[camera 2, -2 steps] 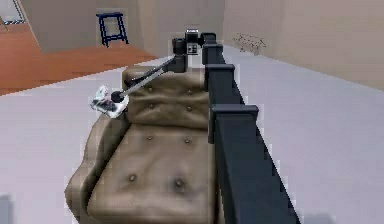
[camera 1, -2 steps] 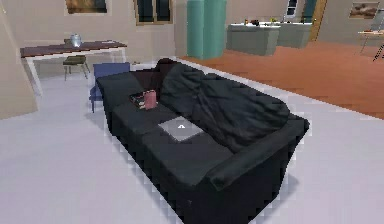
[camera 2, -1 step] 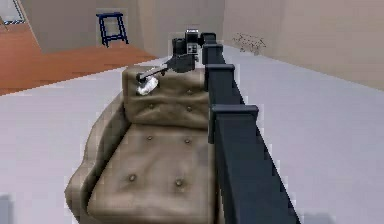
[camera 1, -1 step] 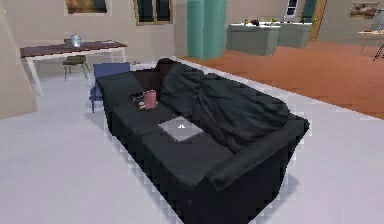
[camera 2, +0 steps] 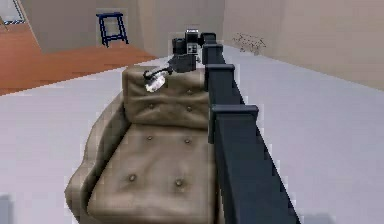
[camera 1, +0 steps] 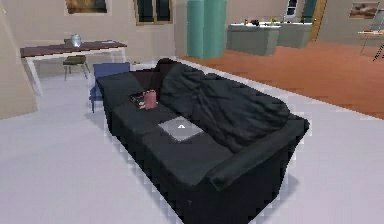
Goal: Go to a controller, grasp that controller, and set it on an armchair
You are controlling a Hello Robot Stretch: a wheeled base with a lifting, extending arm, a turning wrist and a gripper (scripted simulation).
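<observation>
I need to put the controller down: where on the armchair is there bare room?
The armchair is bare across its seat, between its padded side on the arm side view's left and the dark arm bar on the right. It is crowded at the backrest's top, where the gripper and a small pale thing sit.

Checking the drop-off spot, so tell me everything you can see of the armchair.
The armchair is tan and looks like worn leather, with button tufting on seat and backrest and padded rolled arms. It stands upright on the pale grey floor, its seat bare. The robot's dark arm crosses over its right side in the arm side view, and the claw shows against the backrest's top edge; whether either touches the chair cannot be told.
</observation>
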